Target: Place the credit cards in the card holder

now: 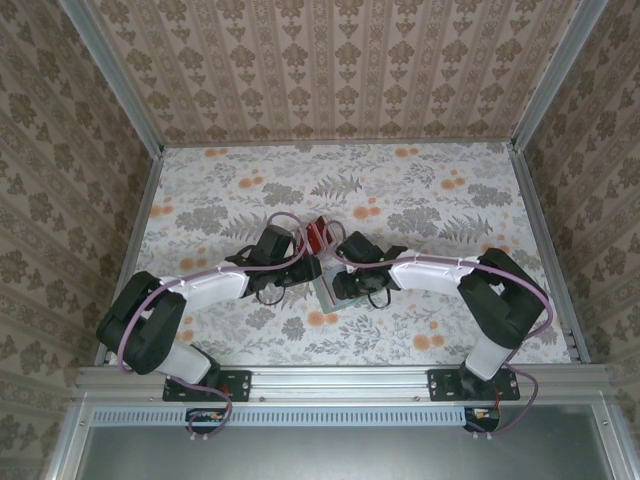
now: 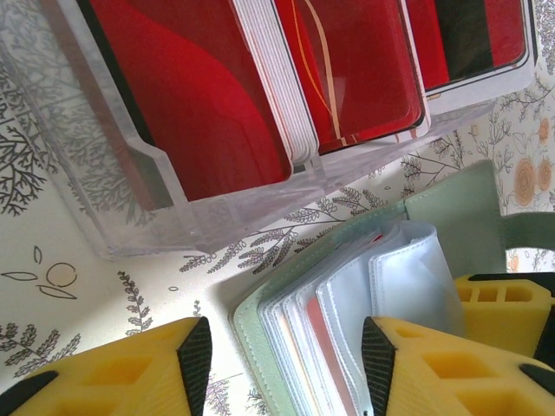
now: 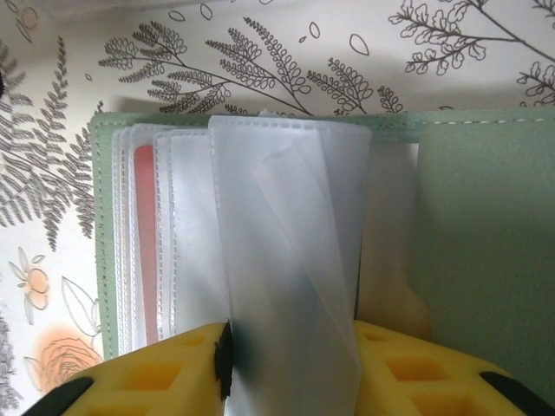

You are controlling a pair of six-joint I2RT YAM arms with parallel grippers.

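The card holder (image 3: 486,225) lay open near the middle of the tabletop (image 1: 200,200), between the 2 arms, its pale sleeves fanned upward. The credit cards (image 2: 199,95) stood on edge in a clear rack (image 2: 104,199) just beyond the holder, toward the far edge. 1 orange-red card (image 3: 146,243) already sat in a sleeve by the holder's left edge.

The left gripper (image 2: 286,368) hung spread wide over the sleeves, holding nothing. The right gripper (image 3: 290,368) had 1 raised sleeve (image 3: 286,217) standing between its fingers. I could not tell whether they pressed on it or merely flanked it.

The cards looked thin, stiff and glossy, so probably light but slippery. They seemed best taken by the exposed top edge, pinched across the 2 faces and drawn straight up out of the rack. The sleeves looked soft and floppy, and the raised 1 bowed and creased. A pocket mouth would likely collapse unless 1 gripper kept it open, with the holder's cover steadied against sliding.
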